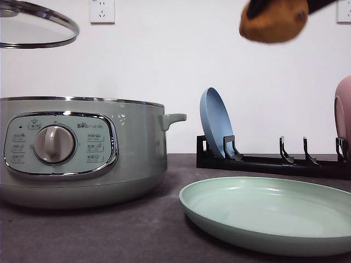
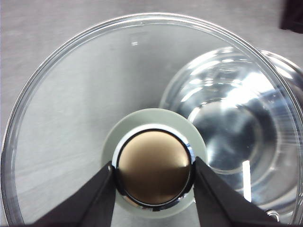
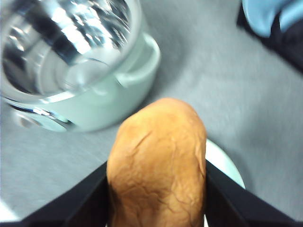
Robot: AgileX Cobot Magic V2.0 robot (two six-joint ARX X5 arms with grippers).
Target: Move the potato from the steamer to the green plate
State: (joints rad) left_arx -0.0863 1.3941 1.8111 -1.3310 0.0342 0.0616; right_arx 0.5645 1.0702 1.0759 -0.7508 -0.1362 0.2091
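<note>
High at the top right of the front view hangs the orange-brown potato [image 1: 273, 21], with my right gripper [image 1: 282, 6] shut on it. In the right wrist view the potato [image 3: 157, 165] fills the gap between the black fingers [image 3: 85, 198], above the rim of the green plate [image 3: 222, 163]. The green plate [image 1: 274, 216] lies on the table at front right. The pale-green steamer [image 1: 82, 153] stands at left, its pot open [image 3: 71, 52]. My left gripper [image 2: 154, 189] is shut on the knob [image 2: 154, 172] of the glass lid [image 1: 35, 24], held above the steamer.
A black dish rack [image 1: 274, 161] stands behind the green plate, holding an upright blue plate [image 1: 215, 123] and a pink dish [image 1: 343, 118] at the right edge. The dark table [image 1: 137, 230] runs between steamer and plate. A white wall with sockets is behind.
</note>
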